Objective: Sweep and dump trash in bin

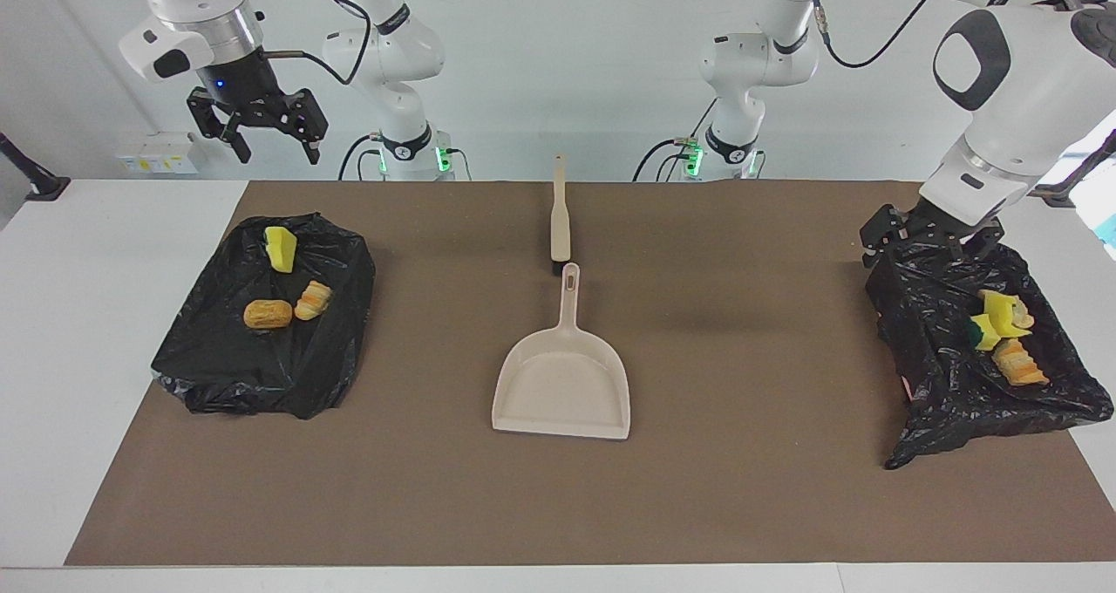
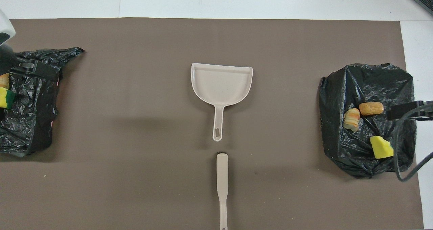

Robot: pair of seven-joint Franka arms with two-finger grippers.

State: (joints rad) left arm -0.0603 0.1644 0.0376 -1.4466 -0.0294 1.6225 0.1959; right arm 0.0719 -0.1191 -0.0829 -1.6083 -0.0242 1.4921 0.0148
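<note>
Hovering open-jawed, the left gripper (image 1: 929,242) hangs over a bin's (image 1: 942,375) edge; the right gripper (image 1: 261,131) waits open and high; dustpan (image 1: 562,384) and brush (image 1: 560,214) lie mid-mat, apart.

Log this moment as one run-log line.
left claw: open, over bag edge | right claw: open, raised, waiting | dustpan, brush: untouched | trash: bagged

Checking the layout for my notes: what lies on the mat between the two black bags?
The dustpan and, nearer the robots, the brush lie midway between the black bags; otherwise the brown mat is bare. The facing view shows this.
</note>
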